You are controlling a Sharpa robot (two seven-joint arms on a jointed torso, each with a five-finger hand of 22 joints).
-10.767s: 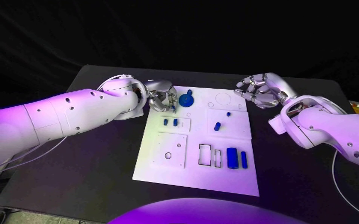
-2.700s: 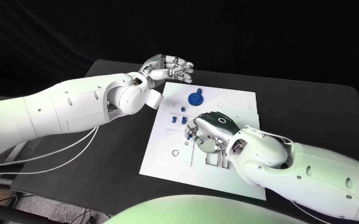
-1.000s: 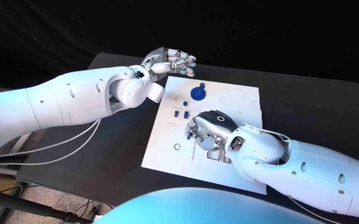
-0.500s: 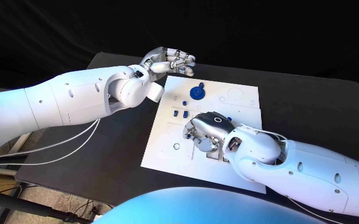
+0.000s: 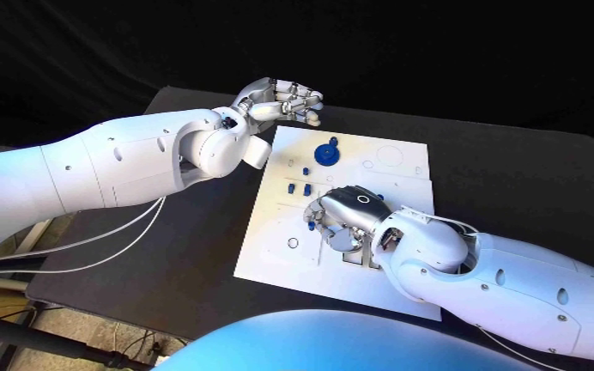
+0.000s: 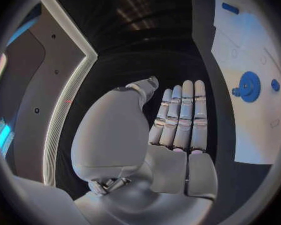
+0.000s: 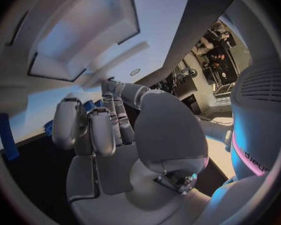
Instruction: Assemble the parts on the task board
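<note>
Head view: the right hand hovers over the middle of the white rectangular task board, which sits on the black surface; whether it holds a part I cannot tell. A blue round gear-like part sits near the board's far edge. The left hand hovers off the board's far left corner.

Left wrist view: the left hand's fingers are straight, pressed together, holding nothing.

Right wrist view: the right hand's fingers curl down beside small blue parts.

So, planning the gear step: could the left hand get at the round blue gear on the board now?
Probably yes: the left hand holds nothing, and the blue gear lies uncovered nearby; the right hand is elsewhere over the task board.
</note>
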